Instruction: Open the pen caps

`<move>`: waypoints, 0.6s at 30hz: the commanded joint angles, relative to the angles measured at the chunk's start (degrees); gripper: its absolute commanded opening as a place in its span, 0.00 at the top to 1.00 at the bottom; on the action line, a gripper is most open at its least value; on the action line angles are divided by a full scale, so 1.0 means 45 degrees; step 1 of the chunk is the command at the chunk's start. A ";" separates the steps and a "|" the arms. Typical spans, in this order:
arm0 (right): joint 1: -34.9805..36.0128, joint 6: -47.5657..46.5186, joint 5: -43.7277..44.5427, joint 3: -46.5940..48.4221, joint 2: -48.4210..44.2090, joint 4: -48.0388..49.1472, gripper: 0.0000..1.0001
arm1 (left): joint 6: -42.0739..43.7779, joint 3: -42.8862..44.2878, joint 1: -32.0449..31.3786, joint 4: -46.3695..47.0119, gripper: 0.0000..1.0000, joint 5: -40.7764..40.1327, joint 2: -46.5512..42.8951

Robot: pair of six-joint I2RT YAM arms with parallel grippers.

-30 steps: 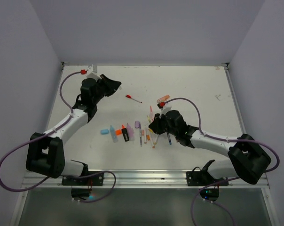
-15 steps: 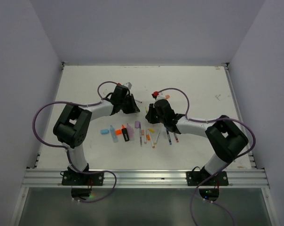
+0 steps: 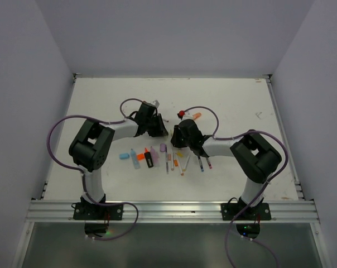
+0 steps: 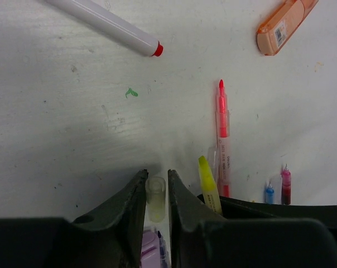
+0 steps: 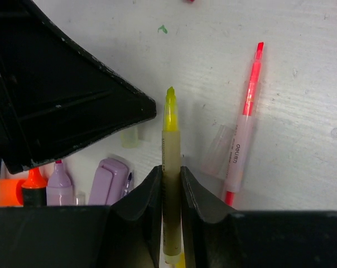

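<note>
Left claw [image 4: 155, 177]: pale yellow cap [image 4: 155, 200] is pinched, just beside the yellow pen [image 4: 208, 184].
Right claw [image 5: 169, 174]: yellow pen is clamped by the barrel, tip bared.
Pink pen [image 5: 244, 128]: laid uncapped on the worktop [image 4: 73, 111], just beside the yellow pen.

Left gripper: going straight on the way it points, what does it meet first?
The left gripper, shut on a pale cap, faces bare table, then probably the red-tipped end of the white pen; height above the table is unclear.

The white pen [image 4: 110, 25] and orange highlighter [image 4: 283, 23] are running off the top edge; fingers [image 5: 139, 218] are covering the rear of the yellow pen [image 5: 169, 145].
</note>
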 commanded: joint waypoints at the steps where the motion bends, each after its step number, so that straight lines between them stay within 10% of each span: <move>1: -0.0018 0.0341 0.0306 0.0524 0.0147 0.1080 0.78 | 0.0008 0.0243 -0.0085 0.0181 0.74 -0.0080 0.0244; 12: -0.0018 0.0225 0.0209 0.0271 -0.0572 0.1198 0.64 | -0.0090 -0.0323 -0.0046 0.0161 0.50 -0.0918 -0.0926; 18: -0.0018 -0.0243 0.0033 -0.0120 -0.1960 0.0691 0.39 | -0.0285 -0.0674 0.0130 -0.0092 0.25 -0.2343 -0.2603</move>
